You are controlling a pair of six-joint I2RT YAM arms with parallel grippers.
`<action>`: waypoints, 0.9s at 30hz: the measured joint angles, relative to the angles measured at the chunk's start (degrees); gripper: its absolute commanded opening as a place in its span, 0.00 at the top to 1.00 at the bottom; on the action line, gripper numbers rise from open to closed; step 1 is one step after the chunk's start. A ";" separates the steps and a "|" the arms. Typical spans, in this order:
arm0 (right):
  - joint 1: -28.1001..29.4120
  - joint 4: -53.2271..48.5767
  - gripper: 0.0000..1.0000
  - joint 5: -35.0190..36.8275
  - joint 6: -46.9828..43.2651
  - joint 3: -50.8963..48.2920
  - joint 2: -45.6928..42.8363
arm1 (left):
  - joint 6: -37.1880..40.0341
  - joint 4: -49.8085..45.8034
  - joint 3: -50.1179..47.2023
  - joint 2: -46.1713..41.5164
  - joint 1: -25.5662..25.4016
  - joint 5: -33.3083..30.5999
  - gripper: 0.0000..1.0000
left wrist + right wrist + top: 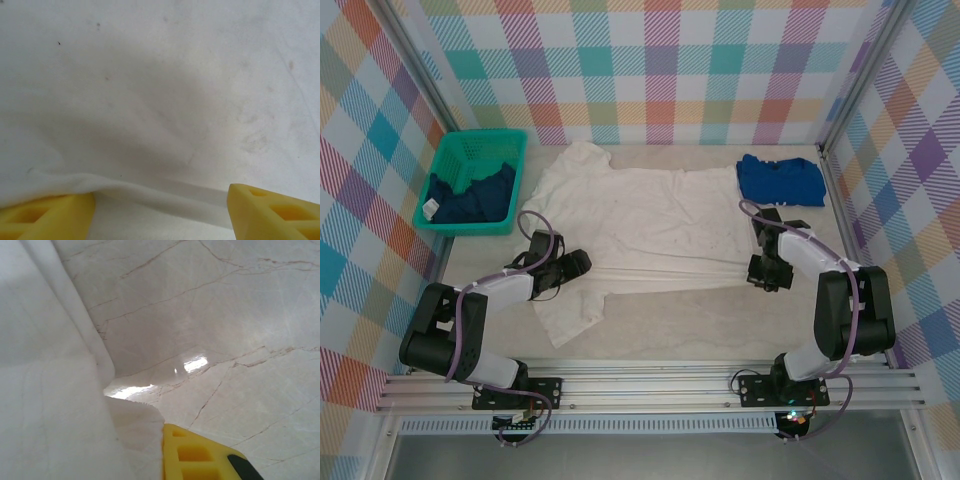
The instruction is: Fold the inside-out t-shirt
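Observation:
The inside-out t-shirt (650, 225) lies spread white across the table's middle, collar end left, one sleeve hanging toward the near edge. My left gripper (578, 264) rests low on its left side. In the left wrist view that gripper (160, 212) is open, and a raised fold of the shirt (150, 100) runs between its yellow fingertips (45, 217). My right gripper (763, 272) sits at the shirt's right edge. In the right wrist view the shirt's edge (135, 435) is pressed against the one visible yellow finger (200, 457), and cloth hides the other finger.
A green basket (450, 150) at the back left holds a dark navy garment (470, 195). A bright blue folded shirt (780, 180) lies at the back right, just beyond my right gripper. Bare marble table (700, 320) runs along the near edge. Plaid walls close in three sides.

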 measured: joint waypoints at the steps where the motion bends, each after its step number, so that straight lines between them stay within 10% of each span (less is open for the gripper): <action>1: -0.28 -0.26 0.86 0.39 -0.04 0.02 0.00 | -0.02 0.13 -0.07 0.00 0.00 0.09 0.28; 13: -1.64 -1.64 0.70 -1.31 -0.20 -0.74 -1.88 | -0.02 0.17 -0.07 0.00 0.00 0.11 0.28; 21: 7.65 -2.08 0.48 -8.70 3.21 -6.86 -12.28 | 0.00 0.20 -0.07 0.04 0.00 0.24 0.28; 27: 8.33 -0.07 0.57 -10.03 3.39 -7.85 -9.97 | 0.00 0.17 -0.07 0.04 0.04 0.26 0.28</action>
